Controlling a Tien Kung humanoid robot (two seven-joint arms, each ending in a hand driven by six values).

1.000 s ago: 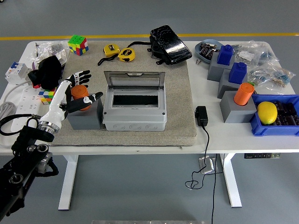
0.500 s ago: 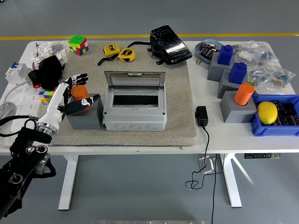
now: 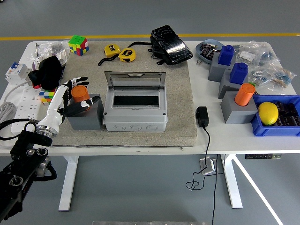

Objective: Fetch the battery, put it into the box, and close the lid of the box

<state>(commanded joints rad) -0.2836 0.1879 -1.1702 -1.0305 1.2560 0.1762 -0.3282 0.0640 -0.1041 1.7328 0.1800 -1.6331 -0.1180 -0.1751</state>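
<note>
As fingers curl closer than before | left hand (image 3: 75,96) grips orange battery (image 3: 80,94) | battery upright on grey block (image 3: 86,117)

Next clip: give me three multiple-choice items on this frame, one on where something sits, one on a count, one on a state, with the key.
1. Where does the open grey box sit?
A. on the beige mat
B. in the blue bin
C. on the floor

2. How many yellow tape measures lie at the mat's far edge?
A. one
B. two
C. four

3. What is the left hand doing?
A. resting flat on the table
B. wrapping around the orange battery
C. pressing the box lid

Key: 1 A, the box stands on the mat; 2 B, a pair lies side by side; 3 B, the fingers curl around the battery on its grey stand.
</note>
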